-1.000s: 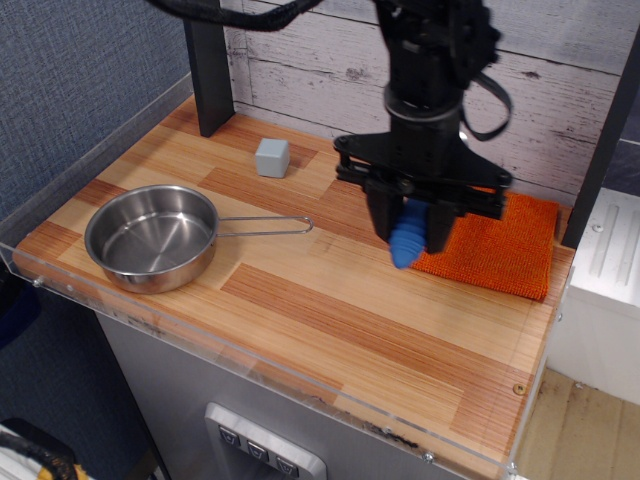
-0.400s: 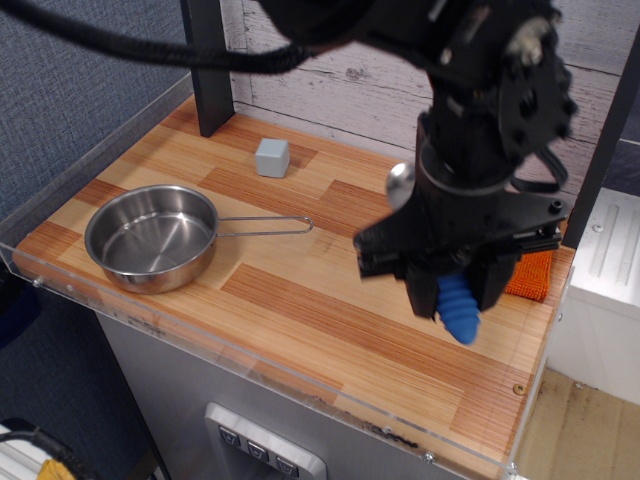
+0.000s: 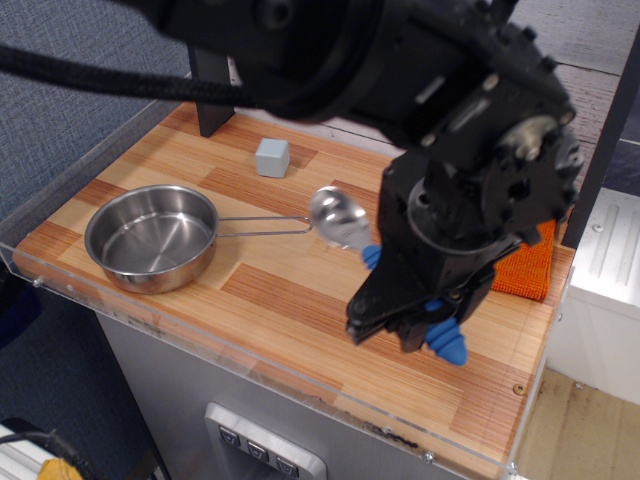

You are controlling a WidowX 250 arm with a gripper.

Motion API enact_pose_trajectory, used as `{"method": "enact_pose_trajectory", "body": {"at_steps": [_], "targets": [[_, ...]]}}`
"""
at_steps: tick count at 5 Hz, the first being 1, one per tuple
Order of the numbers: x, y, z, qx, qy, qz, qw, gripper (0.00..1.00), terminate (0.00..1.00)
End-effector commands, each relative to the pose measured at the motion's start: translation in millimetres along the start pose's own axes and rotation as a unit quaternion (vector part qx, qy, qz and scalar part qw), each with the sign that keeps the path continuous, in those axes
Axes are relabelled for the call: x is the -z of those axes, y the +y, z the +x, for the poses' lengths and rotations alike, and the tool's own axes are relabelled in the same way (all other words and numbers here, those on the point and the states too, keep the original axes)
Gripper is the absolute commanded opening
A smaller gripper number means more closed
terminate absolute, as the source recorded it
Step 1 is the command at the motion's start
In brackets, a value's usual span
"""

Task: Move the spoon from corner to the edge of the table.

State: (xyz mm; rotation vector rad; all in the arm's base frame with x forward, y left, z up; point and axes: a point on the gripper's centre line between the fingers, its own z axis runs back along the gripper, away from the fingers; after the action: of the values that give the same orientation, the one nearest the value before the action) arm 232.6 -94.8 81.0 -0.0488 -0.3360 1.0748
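The spoon has a shiny silver bowl [image 3: 336,217] sticking out left of the arm and a ribbed blue handle whose tip [image 3: 447,344] shows under the black gripper [image 3: 415,325]. The gripper is shut on the spoon's handle and holds it just above the wood-grain table [image 3: 290,300], near the front right part and close to the clear acrylic rim. The big black arm hides most of the handle and the fingers.
A steel pan [image 3: 152,237] with a thin wire handle sits at the left. A grey cube [image 3: 271,157] stands at the back. An orange cloth [image 3: 524,268] lies at the right, mostly behind the arm. A dark post [image 3: 210,90] rises at the back left.
The gripper with the spoon has moved from over the orange cloth toward the front of the table. The spoon has turned, so its bowl now points left.
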Motion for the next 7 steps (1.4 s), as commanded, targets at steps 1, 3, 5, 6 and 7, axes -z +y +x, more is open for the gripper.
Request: {"method": "enact_pose_trajectory", "body": {"at_steps": [1,3,5,6,7], "targets": [[15,-1,3,-0.07,0.002,-0.019,0.9974,0.0,0.0],[49,4,7,-0.12,0.022,-0.029,0.9922,0.0,0.0],[68,10,3,-0.178,0.03,-0.016,0.9834,0.0,0.0],[64,11,0,-0.22,0.027,-0.014,0.975,0.0,0.0],[59,11,0,-0.242,0.032,-0.003,0.9697,1.0,0.0]]}}
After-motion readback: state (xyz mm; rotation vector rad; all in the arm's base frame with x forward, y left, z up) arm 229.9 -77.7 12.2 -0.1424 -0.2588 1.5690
